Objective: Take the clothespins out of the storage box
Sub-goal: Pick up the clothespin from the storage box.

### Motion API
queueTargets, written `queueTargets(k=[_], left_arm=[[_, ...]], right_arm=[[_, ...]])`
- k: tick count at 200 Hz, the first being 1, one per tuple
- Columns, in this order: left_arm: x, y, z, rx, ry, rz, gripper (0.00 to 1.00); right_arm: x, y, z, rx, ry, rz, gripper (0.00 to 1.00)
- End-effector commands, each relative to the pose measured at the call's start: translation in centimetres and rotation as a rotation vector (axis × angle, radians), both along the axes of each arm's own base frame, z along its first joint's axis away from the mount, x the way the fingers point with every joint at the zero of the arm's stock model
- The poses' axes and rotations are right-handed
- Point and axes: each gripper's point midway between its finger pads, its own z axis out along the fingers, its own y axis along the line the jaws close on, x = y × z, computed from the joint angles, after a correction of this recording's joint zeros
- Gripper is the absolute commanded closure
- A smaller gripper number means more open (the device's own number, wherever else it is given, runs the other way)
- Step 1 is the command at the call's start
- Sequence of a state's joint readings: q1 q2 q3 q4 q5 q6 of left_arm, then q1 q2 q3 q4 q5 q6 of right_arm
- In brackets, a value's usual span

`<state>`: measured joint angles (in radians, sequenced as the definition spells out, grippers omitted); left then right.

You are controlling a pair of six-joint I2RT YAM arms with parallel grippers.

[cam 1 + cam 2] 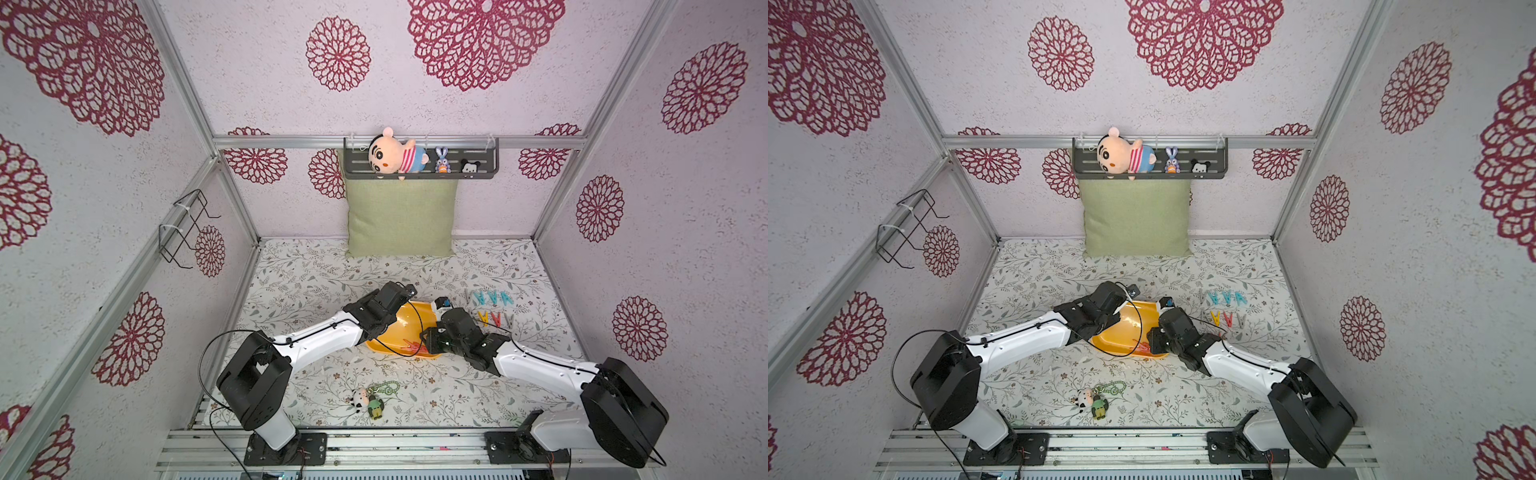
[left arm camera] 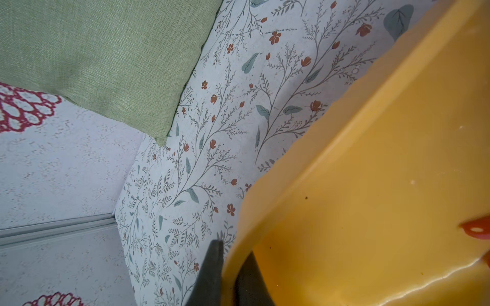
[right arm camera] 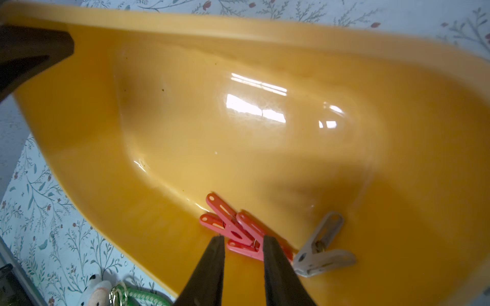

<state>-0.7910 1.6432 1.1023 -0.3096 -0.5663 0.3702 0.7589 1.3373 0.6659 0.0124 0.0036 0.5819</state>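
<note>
The yellow storage box [image 1: 409,322] lies mid-table between both arms and looks tilted. My left gripper [image 2: 233,251] is shut on its rim, one finger inside the wall and one outside. Two red clothespins [image 3: 230,225] and a grey clothespin [image 3: 320,246] lie in the box's near corner. My right gripper [image 3: 244,243] hovers right over the red ones, its jaws open a little and holding nothing. Right of the box, on the table, lie a row of teal clothespins [image 1: 492,297] and a row of yellow, red and grey ones [image 1: 494,319].
A plush keychain with a green chain [image 1: 370,401] lies near the front edge. A green cushion [image 1: 401,216] leans on the back wall under a dark shelf [image 1: 478,154] holding toys. A wire rack [image 1: 187,228] hangs on the left wall.
</note>
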Motion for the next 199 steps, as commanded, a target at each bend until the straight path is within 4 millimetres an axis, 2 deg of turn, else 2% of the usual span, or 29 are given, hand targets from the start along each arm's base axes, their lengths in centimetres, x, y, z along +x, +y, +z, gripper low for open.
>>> queueTargets(k=[1,24,52,83,109,159,199], left_arm=[[0.1,1.5,-1.1,0.067,-0.009,0.031,1.00],[0.6,1.5,0.3,0.037,-0.054,0.045,1.00],[1.4,2.2,2.0,0.002,-0.155,0.080,1.00],[0.7,2.5,0.1,-0.015,-0.118,0.063,1.00],[0.1,2.5,-0.9,-0.033,-0.093,0.056,1.00],[0.1,2.4,-0.4,-0.054,-0.097,0.058,1.00],[0.1,2.3,-0.3,-0.056,-0.093,0.056,1.00]], right_arm=[[0.0,-0.5,1.9,-0.010,-0.012,-0.044,0.69],[-0.3,-0.6,1.6,-0.036,-0.017,-0.041,0.69],[0.0,-0.5,2.4,-0.030,-0.052,-0.049,0.68],[0.2,-0.3,1.7,-0.060,-0.049,-0.037,0.68],[0.6,0.8,1.5,-0.052,-0.059,0.000,0.68],[1.7,1.9,0.6,-0.142,-0.095,0.086,0.65],[2.5,1.8,-0.2,-0.270,-0.123,0.164,0.60]])
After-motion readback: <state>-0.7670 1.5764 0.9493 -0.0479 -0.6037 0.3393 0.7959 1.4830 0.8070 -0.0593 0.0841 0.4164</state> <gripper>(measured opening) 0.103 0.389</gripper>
